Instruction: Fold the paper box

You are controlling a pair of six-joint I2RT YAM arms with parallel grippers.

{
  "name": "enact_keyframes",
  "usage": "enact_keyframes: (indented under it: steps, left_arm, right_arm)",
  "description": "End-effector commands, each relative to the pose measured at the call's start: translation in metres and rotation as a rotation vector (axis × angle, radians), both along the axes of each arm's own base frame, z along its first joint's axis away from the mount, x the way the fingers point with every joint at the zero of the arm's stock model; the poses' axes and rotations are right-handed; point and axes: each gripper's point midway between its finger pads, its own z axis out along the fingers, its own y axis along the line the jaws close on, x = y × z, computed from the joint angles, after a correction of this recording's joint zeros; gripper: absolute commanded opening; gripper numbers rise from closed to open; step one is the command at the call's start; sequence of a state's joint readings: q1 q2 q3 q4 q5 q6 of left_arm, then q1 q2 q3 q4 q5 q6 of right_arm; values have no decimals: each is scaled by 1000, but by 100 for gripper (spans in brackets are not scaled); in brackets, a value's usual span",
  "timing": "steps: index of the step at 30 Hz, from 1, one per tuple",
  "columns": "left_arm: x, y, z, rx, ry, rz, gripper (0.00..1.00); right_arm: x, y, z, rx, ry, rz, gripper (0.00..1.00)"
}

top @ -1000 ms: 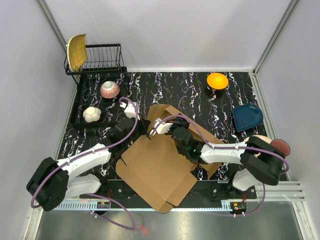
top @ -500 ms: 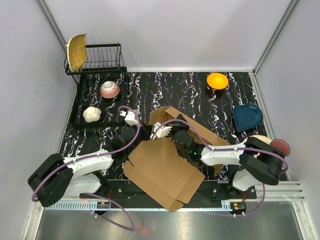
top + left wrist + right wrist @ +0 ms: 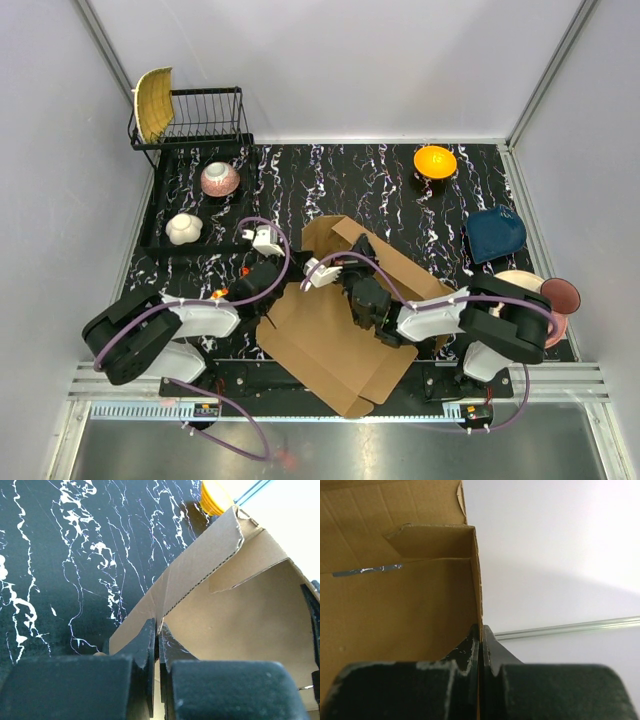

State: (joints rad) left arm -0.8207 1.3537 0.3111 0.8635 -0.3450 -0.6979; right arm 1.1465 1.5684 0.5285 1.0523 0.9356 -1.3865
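Right now both grippers pinch the paper box (image 3: 330, 335), which sits on the black marbled table (image 3: 385, 190) between the two arms. The left gripper (image 3: 157, 645) is clamped narrow on the thin edge of an upright cardboard wall. From its fingers that wall climbs away up and to the right, with the box's brown inside on the right of the fingers and the bare table on their left. An orange bowl (image 3: 212, 497) peeks out past the wall's far end. The right gripper (image 3: 481, 645) is likewise closed tight on a cardboard wall edge. To the left of its fingers lies the box interior, broken by a narrow gap that shows the marbled table.
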Motion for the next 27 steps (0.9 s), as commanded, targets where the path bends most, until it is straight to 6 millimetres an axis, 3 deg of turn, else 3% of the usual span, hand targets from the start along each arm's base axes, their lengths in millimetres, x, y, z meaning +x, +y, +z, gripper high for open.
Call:
enact_keyframes:
  steps: [1,7,18,27]
  left_arm:
    - [-10,-22,16,-144,-14,-71,0]
    - [-16,-34,24,-174,-20,-111,0]
    - [-32,-57,32,-284,-3,-202,0]
    - [-40,-79,34,-302,-21,-262,0]
  right_arm:
    - [-12,11,9,104,-86,30,0]
    - [-20,6,0,147,-93,10,0]
    - [-26,-3,22,289,-78,29,0]
    - [-30,-4,23,368,19,73,0]
